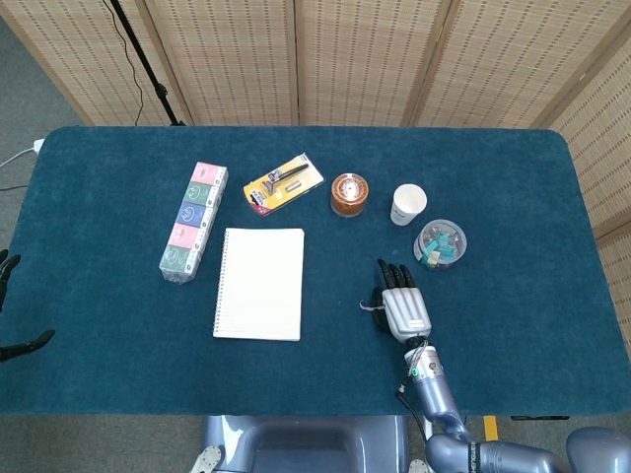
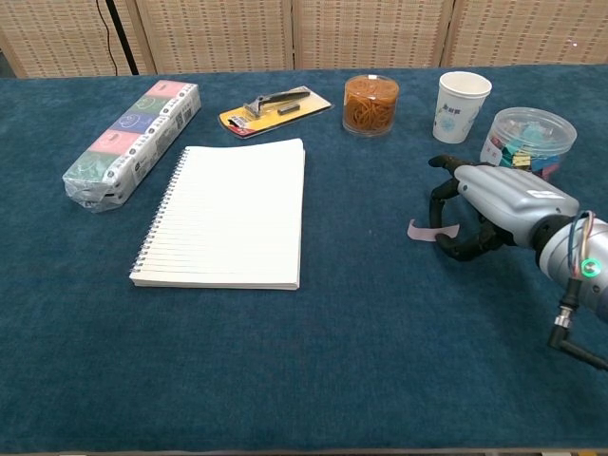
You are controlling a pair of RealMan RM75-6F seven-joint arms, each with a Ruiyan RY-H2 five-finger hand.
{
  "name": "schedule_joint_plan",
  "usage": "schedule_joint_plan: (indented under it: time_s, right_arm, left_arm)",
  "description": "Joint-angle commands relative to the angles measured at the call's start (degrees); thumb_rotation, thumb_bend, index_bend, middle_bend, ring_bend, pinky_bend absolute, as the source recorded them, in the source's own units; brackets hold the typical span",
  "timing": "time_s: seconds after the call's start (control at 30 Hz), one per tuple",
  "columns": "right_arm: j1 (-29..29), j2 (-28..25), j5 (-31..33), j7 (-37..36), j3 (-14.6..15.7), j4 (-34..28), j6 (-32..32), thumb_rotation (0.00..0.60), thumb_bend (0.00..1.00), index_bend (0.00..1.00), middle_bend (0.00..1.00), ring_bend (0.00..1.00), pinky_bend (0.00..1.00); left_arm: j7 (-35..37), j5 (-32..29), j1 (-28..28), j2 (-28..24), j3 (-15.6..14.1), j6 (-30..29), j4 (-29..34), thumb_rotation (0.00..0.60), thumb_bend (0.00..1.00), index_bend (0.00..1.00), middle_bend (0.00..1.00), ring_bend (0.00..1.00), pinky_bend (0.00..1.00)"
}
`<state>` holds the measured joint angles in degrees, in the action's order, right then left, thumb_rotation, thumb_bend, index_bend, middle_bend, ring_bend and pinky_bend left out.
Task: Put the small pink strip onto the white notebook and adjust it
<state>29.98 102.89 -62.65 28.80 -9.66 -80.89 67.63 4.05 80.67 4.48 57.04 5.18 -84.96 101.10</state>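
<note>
Right hand (image 2: 494,204) arches over the small pink strip (image 2: 425,230) on the table (image 2: 313,361), fingers (image 2: 443,201) curled around it; it appears pinched, though contact is unclear. White notebook (image 2: 228,214) lies well apart to the left. Left hand (image 1: 12,315) sits open at the table's left edge.

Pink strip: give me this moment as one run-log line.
pink strip pinched in right hand, just above cloth | white notebook bare, strip not yet on it | left hand at table's left edge, holding nothing
</note>
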Motion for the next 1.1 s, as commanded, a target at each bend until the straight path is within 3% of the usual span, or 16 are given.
schedule_joint_plan:
  time_s: [0.03,0.27,0.73,1.1]
  right_arm:
    - [0.0,0.1,-0.3,0.0,0.1,0.0,0.1,0.6,0.53,0.57,0.0,0.0,0.01]
    - [0.5,0.1,-4.8,-0.8,0.0,-0.7,2.3,0.6,0.54,0.58,0.0,0.0,0.02]
    - [9.1,5.0,-11.8,7.7,-3.3,0.5,0.6,0.6,0.54,0.6,0.0,0.0,0.02]
    - [16.9,10.7,-7.5,20.0,-6.8,3.9,-5.6,0.6,0.54,0.6,0.0,0.0,0.03]
  left_arm:
    - [0.0,0.0,0.0,0.0,0.0,0.0,0.0,0.6,0.0,0.0,0.0,0.0,0.0]
    - [0.4,0.1,-0.1,-0.1,0.0,-0.1,0.0,0.6,0.0,0.0,0.0,0.0,0.0]
    - [1.2,0.2,-0.1,-0.3,0.0,0.0,-0.1,0.6,0.0,0.0,0.0,0.0,0.0]
    - [2.2,-0.5,0.0,-0.6,0.2,0.6,-0.1,0.6,0.0,0.0,0.0,0.0,0.0]
